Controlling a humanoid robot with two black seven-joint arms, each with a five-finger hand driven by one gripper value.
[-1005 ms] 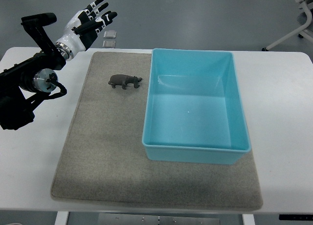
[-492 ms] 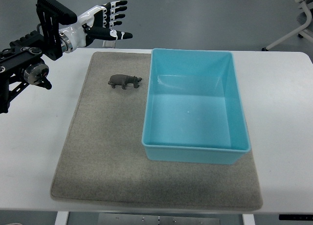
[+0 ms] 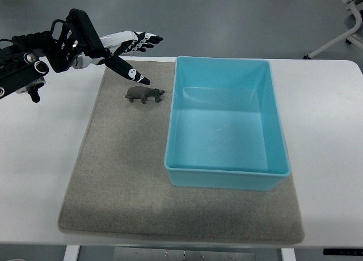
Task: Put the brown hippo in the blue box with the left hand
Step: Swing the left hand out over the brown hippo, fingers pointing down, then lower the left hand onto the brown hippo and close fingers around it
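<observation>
So the brown hippo [image 3: 145,94] is standing on its feet in the upper left part of the grey mat [image 3: 119,176], side-on with its head pointing right toward the blue box [image 3: 227,179]. It's close to the box's left wall but not touching it. Nothing is holding it. The left hand [image 3: 126,48] comes in from the upper left of the frame and sits just above and left of the hippo in the picture, fingers [image 3: 148,40] spread apart and stretched out to the right, with the thumb angled down so its tip ends up just beside the hippo's back; whether it actually touches I can't tell from this angle, looks like a small gap. The hand is empty. The blue box takes up the centre right, resting on the mat, open top, nothing inside. The mat lies on a white worktop [image 3: 39,159]. At the top right corner there's a bit of a white chair base [image 3: 343,34] on the floor.
</observation>
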